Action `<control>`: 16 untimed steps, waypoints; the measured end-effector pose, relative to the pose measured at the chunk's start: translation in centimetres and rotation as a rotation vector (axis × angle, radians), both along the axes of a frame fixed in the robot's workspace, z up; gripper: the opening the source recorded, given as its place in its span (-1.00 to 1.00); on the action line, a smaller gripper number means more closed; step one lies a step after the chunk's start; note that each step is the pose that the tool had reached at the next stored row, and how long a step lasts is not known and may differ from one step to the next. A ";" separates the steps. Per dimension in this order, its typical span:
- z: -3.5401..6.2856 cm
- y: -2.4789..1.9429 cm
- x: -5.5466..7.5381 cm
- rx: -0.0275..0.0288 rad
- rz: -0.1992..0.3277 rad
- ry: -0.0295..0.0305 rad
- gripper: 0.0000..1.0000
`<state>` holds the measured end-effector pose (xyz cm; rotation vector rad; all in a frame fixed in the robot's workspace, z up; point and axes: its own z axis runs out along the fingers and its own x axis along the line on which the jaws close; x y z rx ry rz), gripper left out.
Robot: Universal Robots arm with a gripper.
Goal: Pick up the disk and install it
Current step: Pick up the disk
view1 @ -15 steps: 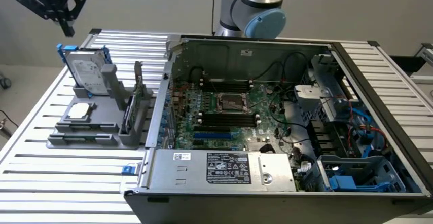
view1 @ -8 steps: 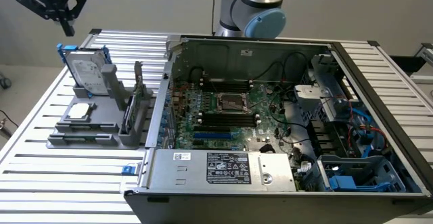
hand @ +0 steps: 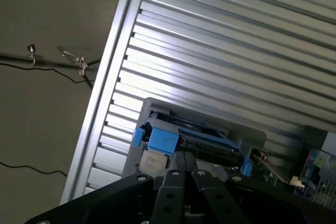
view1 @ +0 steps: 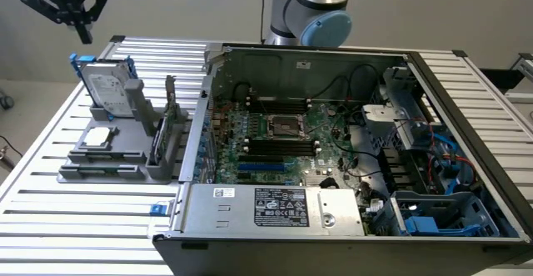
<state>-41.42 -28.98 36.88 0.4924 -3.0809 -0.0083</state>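
The disk (view1: 108,88), silver with a white label whose print is too small to read, stands tilted in its blue carrier in a grey holder (view1: 125,163) on the slatted counter (view1: 83,226), to the exterior view's left of the open computer case (view1: 275,70). The gripper (view1: 84,37) hangs above the disk, apart from it, its fingers closed on nothing

The gripper (view1: 83,37) hangs above the table (view1: 50,226). Below its fingers (hand: 176,177), and well apart from them, the disk (view1: 112,88) leans upright in a holder (view1: 108,157) that sits on the table. A chip (view1: 98,137) lies on the holder, in front of the disk. A computer case (view1: 316,64) stands just beside the holder, off to the exterior view's right of the fingers. A board (view1: 283,132) lies flat inside the case.
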 end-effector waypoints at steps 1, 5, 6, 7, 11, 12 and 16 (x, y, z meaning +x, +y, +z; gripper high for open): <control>0.00 0.01 0.0 0.0005 0.010 0.0001 -0.79; 0.00 0.05 0.0 0.0029 0.062 0.0001 -0.79; -0.01 0.06 0.0 0.0038 0.078 0.0001 -0.79; -0.01 0.06 0.0 0.0048 0.093 0.0001 -0.79; -0.05 0.07 0.0 0.0096 0.149 -0.0001 -0.79; -0.05 0.07 0.0 0.0108 0.161 -0.0001 -0.79; -0.08 0.11 0.0 0.0155 0.207 -0.0003 -0.79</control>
